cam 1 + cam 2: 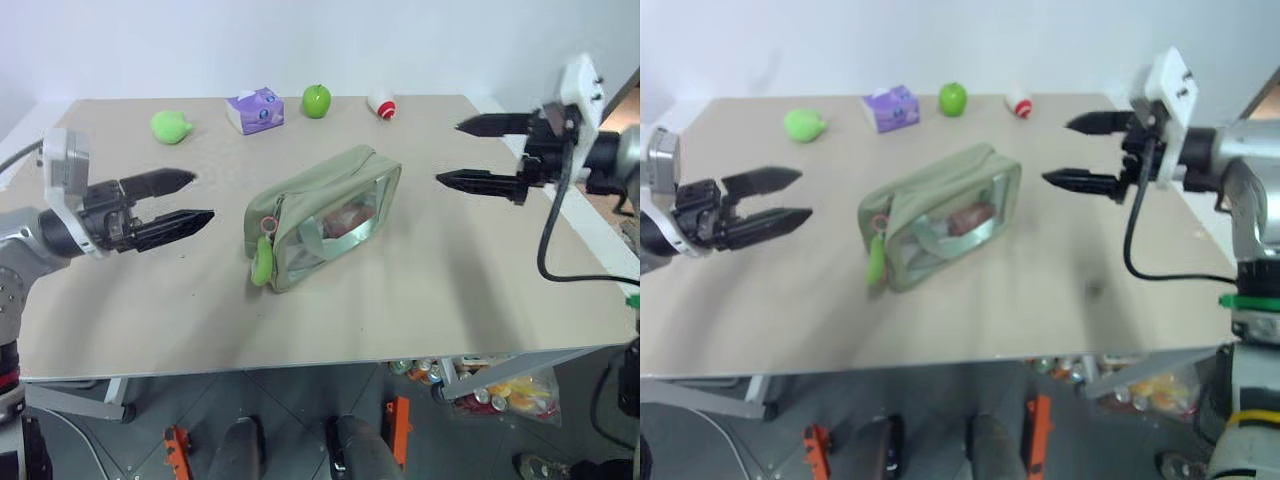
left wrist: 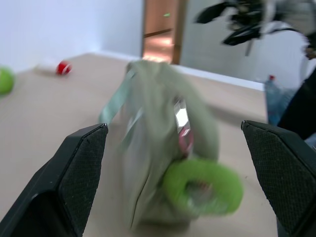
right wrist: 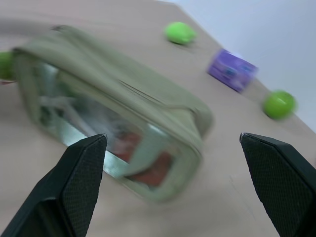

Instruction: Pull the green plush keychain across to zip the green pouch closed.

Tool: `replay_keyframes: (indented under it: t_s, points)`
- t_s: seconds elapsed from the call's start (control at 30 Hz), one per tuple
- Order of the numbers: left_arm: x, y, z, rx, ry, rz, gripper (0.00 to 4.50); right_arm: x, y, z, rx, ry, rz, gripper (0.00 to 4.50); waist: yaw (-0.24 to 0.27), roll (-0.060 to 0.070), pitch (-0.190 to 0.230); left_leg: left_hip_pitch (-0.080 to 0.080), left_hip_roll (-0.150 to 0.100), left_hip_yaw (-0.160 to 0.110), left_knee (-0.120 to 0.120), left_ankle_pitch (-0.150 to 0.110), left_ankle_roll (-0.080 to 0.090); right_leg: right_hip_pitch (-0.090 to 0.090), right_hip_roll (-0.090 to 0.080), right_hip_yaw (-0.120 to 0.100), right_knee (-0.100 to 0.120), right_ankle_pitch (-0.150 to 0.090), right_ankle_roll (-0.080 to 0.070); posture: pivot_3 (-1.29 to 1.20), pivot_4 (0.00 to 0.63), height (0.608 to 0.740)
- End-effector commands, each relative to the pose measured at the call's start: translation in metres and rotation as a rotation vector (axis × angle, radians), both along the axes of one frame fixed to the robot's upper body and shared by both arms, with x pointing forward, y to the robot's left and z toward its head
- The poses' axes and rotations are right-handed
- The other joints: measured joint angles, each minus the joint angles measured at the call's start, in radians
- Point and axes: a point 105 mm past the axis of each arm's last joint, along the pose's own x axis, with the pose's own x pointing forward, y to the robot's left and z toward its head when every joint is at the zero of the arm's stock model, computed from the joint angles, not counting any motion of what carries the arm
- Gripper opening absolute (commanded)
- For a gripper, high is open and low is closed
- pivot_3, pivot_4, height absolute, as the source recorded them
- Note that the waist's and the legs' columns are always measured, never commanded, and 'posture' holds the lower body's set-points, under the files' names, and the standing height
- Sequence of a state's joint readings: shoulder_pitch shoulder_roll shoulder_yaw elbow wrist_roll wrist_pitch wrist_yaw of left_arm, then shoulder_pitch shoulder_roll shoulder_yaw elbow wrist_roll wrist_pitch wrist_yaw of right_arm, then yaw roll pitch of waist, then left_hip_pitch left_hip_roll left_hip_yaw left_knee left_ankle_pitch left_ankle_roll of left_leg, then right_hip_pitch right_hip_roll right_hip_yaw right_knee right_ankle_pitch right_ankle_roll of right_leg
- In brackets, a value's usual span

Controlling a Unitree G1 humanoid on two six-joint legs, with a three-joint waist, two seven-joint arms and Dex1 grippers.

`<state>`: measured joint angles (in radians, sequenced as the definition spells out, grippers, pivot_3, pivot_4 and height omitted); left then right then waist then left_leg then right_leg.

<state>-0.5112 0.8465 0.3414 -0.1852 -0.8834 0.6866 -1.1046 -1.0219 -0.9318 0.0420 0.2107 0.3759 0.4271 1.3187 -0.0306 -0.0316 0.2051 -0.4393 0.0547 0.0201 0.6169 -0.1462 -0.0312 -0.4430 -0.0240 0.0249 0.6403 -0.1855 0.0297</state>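
We see a wide tan table [image 1: 430, 290] with the green pouch [image 1: 325, 215] lying near its middle, set at a slant, its clear window side facing up and toward us and something reddish showing through the plastic. The green plush keychain [image 1: 262, 264] hangs at the pouch's near left end, touching the fabric, with a small pinkish ring just above it at the corner. Our left gripper [image 1: 185, 203] hovers above the table to the left of the pouch, its two black fingers spread apart and pointing toward the keychain end, holding nothing; from its wrist the keychain [image 2: 202, 186] sits between the fingers' lines, still apart from them. Our right gripper [image 1: 466, 152] hangs to the right of the pouch's far end, fingers also spread wide and empty, aimed back across the pouch. Along the far edge stand a purple tissue pack [image 1: 254, 110], a lime-green pear-shaped lump [image 1: 171, 126], a glossy green apple [image 1: 316, 100] and a small red-and-white object [image 1: 381, 105], all well apart from the pouch.
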Motion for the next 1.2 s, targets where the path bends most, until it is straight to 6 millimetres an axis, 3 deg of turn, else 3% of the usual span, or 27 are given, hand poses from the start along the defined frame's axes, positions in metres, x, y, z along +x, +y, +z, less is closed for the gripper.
replay_keyframes:
  t_s: [0.03, 0.27, 0.77, 0.8, 1.03, 1.13, 1.17, 1.2]
  points:
    - [-0.010, -0.020, 0.017, 0.041, -0.085, -0.082, 4.48, -0.003, 0.028, 0.007, -0.139, -0.060, 0.146, 4.48, -0.001, 0.000, 0.000, 0.000, 0.000, 0.000, 0.000, 0.000, 0.000, 0.000, 0.001, 0.000, 0.000, 0.000, 0.000, 0.00, 0.150, 0.740]
    - [-0.020, -0.035, 0.019, 0.035, -0.123, -0.140, 4.48, 0.014, 0.060, -0.010, -0.331, -0.075, 0.288, 4.48, -0.002, 0.000, 0.000, 0.000, 0.002, 0.000, 0.000, 0.000, 0.000, 0.000, 0.002, 0.000, 0.001, -0.001, 0.001, 0.00, 0.150, 0.740]
    - [-0.026, -0.025, 0.008, 0.003, -0.122, -0.058, 4.48, 0.045, 0.084, -0.042, -0.546, -0.084, 0.361, 4.48, -0.012, 0.000, 0.000, 0.001, 0.002, -0.001, 0.001, 0.000, 0.000, 0.000, 0.002, 0.000, 0.005, -0.001, 0.000, 0.00, 0.150, 0.740]
    - [-0.026, -0.024, 0.007, 0.001, -0.123, -0.050, 4.50, 0.047, 0.085, -0.044, -0.558, -0.088, 0.361, 3.93, -0.013, 0.000, 0.000, 0.001, 0.002, -0.001, 0.001, 0.000, 0.000, 0.000, 0.002, 0.000, 0.005, -0.001, 0.000, 0.00, 0.150, 0.740]
    - [-0.033, -0.019, 0.008, -0.012, -0.138, 0.004, 4.50, 0.052, 0.082, -0.052, -0.603, -0.079, 0.358, 1.50, -0.014, 0.000, 0.000, 0.001, 0.002, -0.001, 0.001, 0.000, 0.000, 0.000, 0.002, 0.000, 0.006, -0.001, 0.000, 0.00, 0.150, 0.740]
    - [-0.033, -0.018, 0.008, -0.015, -0.136, 0.017, 4.50, 0.053, 0.081, -0.052, -0.609, -0.076, 0.354, 0.66, -0.014, 0.000, 0.000, 0.001, 0.002, -0.001, 0.001, 0.000, 0.000, 0.000, 0.002, 0.000, 0.006, -0.001, 0.000, 0.00, 0.150, 0.740]
    - [-0.033, -0.018, 0.007, -0.017, -0.136, 0.020, 4.50, 0.054, 0.080, -0.050, -0.607, -0.076, 0.342, 0.17, -0.014, 0.000, 0.000, 0.001, 0.002, -0.001, 0.001, 0.000, 0.000, 0.000, 0.002, 0.000, 0.006, -0.001, 0.000, 0.00, 0.150, 0.740]
    - [-0.033, -0.017, 0.007, -0.018, -0.135, 0.023, 4.50, 0.055, 0.080, -0.049, -0.605, -0.076, 0.333, 0.05, -0.014, 0.000, 0.000, 0.002, 0.002, -0.001, 0.001, 0.000, 0.000, 0.000, 0.002, 0.000, 0.006, -0.001, 0.000, 0.00, 0.150, 0.740]
